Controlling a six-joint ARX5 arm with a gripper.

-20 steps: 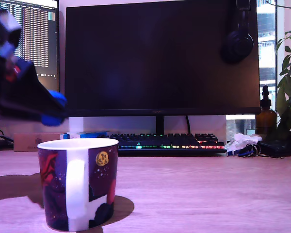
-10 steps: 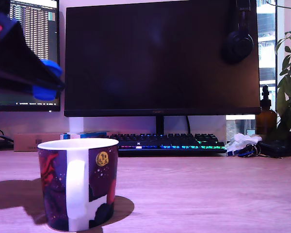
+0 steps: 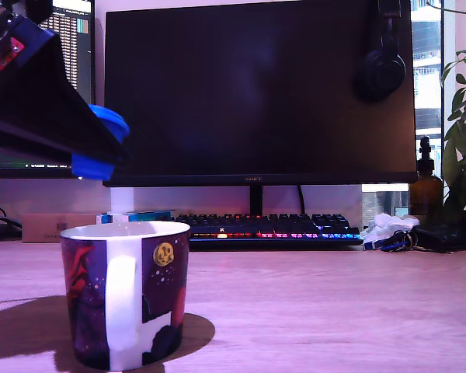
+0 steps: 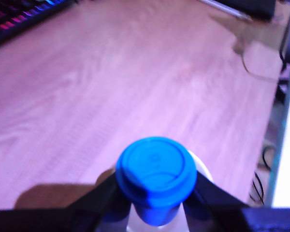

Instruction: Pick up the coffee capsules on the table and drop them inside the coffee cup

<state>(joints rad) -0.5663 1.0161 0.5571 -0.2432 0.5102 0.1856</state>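
The gripper [image 4: 155, 200] is clamped on one blue coffee capsule [image 4: 155, 169], its dark fingers pressing the capsule's body from both sides just under the wide rim, and in the exterior view it hangs in the air above the coffee cup [image 3: 126, 294], toward the exterior view's left of the cup's middle. The cup stands upright on the bench [image 3: 334, 311] with its white handle facing the camera; in the wrist view a pale curve of its rim peeks out from behind the capsule, so the capsule seems roughly over the opening, though how well centred it is cannot be told. To do this step well, the capsule should be brought squarely over the mouth of the cup before the fingers part, low enough that it drops straight in and cannot bounce off the rim, yet with the fingers kept clear of the rim so the cup is not nudged or tipped. Opening fully and then lifting straight up would avoid dragging the capsule back out. By count: one capsule, held; one cup; no other capsule shows on the bare wood in either view, though the wrist view covers only part of the bench and the inside of the cup is hidden. Behind stand two monitors and one keyboard [image 3: 268, 227]
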